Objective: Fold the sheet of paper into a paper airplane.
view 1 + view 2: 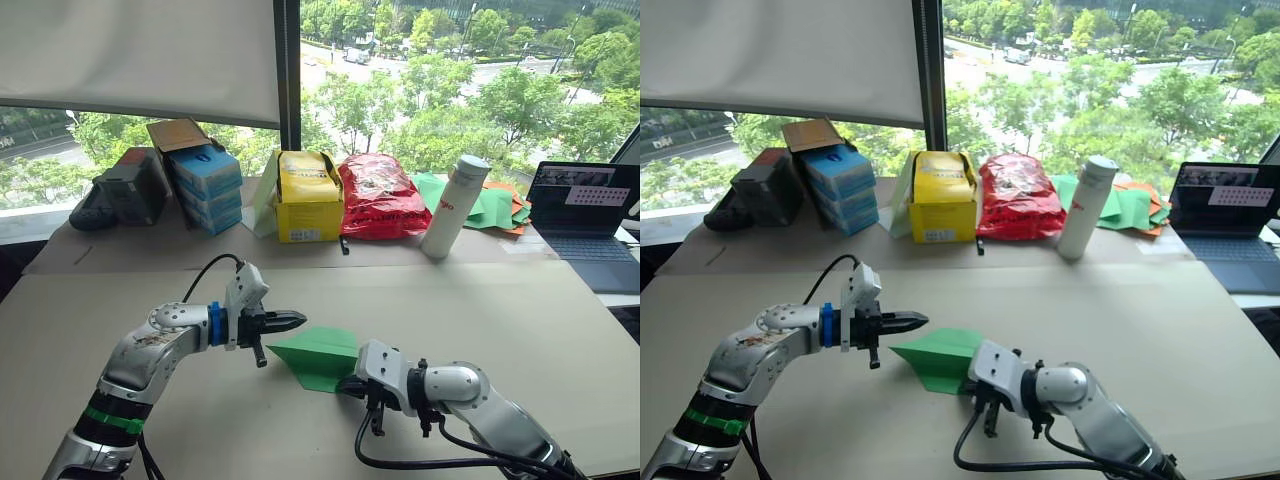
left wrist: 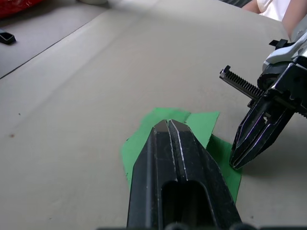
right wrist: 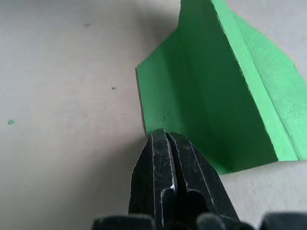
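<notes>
Daylight pours in through the window [image 1: 450,80] behind the table [image 1: 520,330], so the trees outside look bright and slightly washed out. The blind [image 1: 140,55] over the window glows a soft, even white. The table surface is evenly lit, with no hard glare. Soft, short shadows fall toward the camera under the left gripper [image 1: 290,321] and the right gripper [image 2: 244,153], and under the sheet of paper [image 3: 211,96]. In the wrist views the nearest fingers [image 2: 177,182] are slightly soft, and the far edge of the table blurs. The paper's crease shades darker green on one side.
</notes>
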You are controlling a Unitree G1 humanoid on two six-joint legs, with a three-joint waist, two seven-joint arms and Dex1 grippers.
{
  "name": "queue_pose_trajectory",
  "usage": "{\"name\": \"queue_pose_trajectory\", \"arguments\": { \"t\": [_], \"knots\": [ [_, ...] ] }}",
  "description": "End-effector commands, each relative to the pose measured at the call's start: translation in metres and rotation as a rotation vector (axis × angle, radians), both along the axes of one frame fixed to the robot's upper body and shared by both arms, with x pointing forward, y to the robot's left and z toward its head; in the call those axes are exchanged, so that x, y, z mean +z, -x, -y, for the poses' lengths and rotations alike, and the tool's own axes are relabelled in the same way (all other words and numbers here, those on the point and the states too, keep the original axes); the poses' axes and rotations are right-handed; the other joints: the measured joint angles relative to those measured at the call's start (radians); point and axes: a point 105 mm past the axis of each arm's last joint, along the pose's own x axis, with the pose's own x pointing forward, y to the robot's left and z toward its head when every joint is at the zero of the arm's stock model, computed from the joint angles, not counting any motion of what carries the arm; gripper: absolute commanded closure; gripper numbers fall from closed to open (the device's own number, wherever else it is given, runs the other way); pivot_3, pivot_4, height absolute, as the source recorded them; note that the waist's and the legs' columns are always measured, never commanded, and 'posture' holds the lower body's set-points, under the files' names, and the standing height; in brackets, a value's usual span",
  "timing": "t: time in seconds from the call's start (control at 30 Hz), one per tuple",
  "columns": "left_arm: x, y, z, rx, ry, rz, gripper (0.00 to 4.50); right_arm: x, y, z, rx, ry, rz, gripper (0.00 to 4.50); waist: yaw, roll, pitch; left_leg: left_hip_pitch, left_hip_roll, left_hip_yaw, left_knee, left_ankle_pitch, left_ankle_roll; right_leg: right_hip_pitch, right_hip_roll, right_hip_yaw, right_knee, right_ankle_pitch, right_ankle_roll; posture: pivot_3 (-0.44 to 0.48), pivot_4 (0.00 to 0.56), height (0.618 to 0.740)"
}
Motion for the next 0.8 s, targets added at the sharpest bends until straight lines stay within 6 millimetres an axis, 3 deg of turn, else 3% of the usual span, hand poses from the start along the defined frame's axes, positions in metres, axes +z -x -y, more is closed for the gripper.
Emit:
{"name": "queue_pose_trajectory", "arguments": {
  "t": [0.03, 0.27, 0.5, 0.8],
  "knots": [
    [-0.002, -0.009, 0.003, 0.004, -0.050, 0.058, 4.50, -0.020, 0.001, 0.006, -0.065, 0.055, -0.088, 4.47, 0.000, 0.000, 0.000, 0.001, 0.000, 0.000, 0.000, 0.000, 0.000, 0.001, 0.000, 0.000, 0.000, 0.000, 0.000, 0.000, 0.150, 0.740],
    [-0.017, -0.002, 0.013, -0.060, -0.102, 0.039, 4.50, -0.017, 0.002, 0.002, -0.069, 0.047, -0.089, 4.47, -0.003, -0.001, -0.001, 0.001, 0.001, 0.000, 0.000, 0.000, 0.000, 0.000, 0.000, 0.001, 0.001, 0.000, 0.000, 0.000, 0.150, 0.740],
    [-0.021, 0.016, 0.015, -0.101, -0.102, 0.024, 4.50, -0.014, 0.001, 0.002, -0.083, 0.042, -0.081, 4.47, -0.003, -0.001, -0.001, 0.001, 0.001, 0.000, 0.000, 0.000, 0.000, 0.000, 0.000, 0.002, 0.001, 0.000, 0.000, 0.000, 0.150, 0.740],
    [-0.027, 0.023, 0.017, -0.091, -0.087, 0.010, 4.50, -0.005, -0.001, 0.000, -0.076, 0.028, -0.066, 4.47, -0.001, -0.001, -0.001, 0.001, 0.001, 0.000, 0.000, 0.000, 0.000, 0.000, 0.000, 0.002, 0.001, 0.000, 0.000, 0.000, 0.150, 0.740]
  ]
}}
